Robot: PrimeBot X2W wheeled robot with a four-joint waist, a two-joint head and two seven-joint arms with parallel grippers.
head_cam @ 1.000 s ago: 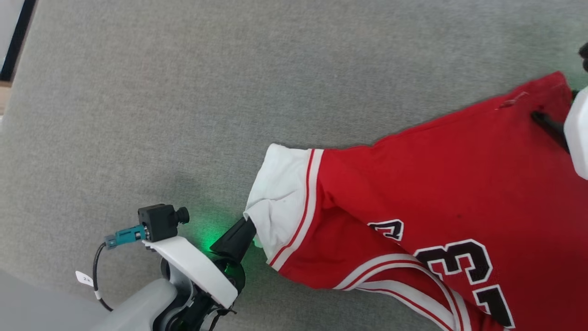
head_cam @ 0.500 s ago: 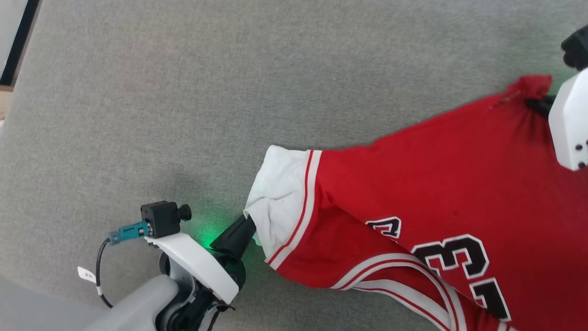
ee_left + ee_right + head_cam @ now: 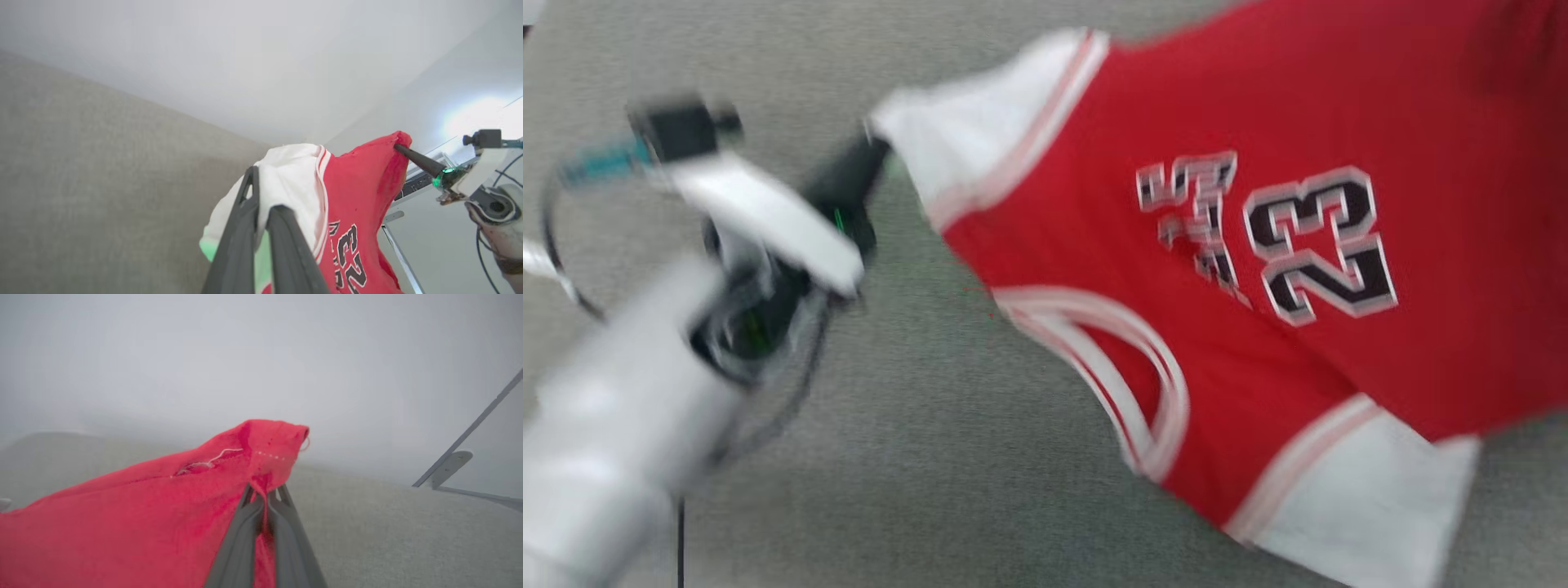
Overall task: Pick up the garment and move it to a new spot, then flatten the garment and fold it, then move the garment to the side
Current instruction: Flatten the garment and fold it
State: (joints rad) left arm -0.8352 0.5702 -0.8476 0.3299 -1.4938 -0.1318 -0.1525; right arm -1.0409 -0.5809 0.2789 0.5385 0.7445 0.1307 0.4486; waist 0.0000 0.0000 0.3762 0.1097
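The garment [image 3: 1217,245], a red jersey with white sleeves and a dark "23", hangs spread above the grey cloth surface in the blurred head view. My left gripper [image 3: 870,151] is shut on the edge of one white sleeve [image 3: 286,183]; in the left wrist view its fingers [image 3: 245,228] pinch that white cloth. My right gripper [image 3: 263,494] is shut on a red corner of the garment [image 3: 261,445]. The left wrist view also shows the right gripper [image 3: 398,148] holding that corner up. The second white sleeve [image 3: 1364,506] droops at the lower right.
A grey fabric-covered surface [image 3: 890,457] lies under everything. Pale walls [image 3: 245,61] rise behind it. A thin grey frame edge [image 3: 470,433] crosses the right of the right wrist view.
The right gripper has shut on the red corner. Both grippers have lifted the garment off the surface, and it now hangs spread between them. The head camera has moved, blurring the picture.
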